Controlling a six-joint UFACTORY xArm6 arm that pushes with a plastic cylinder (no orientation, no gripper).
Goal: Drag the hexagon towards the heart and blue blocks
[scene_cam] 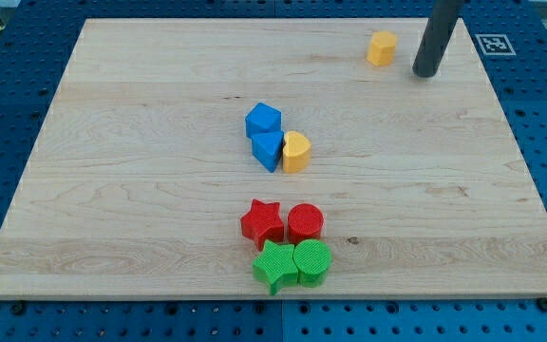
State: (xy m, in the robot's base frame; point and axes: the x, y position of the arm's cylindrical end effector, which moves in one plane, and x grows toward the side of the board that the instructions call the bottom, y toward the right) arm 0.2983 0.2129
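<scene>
Near the bottom of the wooden board (141, 190) sits a tight cluster well clear of the rest: a red star (262, 223) touching a red cylinder (305, 223), and just below them a green star (275, 266) touching a green cylinder (312, 262). Nothing lies on the bare wood between the yellow hexagon (382, 47) and the central group, where a blue cube (263, 120) sits just above a blue triangular block (268, 149), with the yellow heart (295, 152) touching that block on the view's right. The hexagon is small, orange-yellow and upright, standing alone near the view's top right. The arm's rod has no jaws to open or close; my tip (426, 72) rests just right of the hexagon, apart from it.
</scene>
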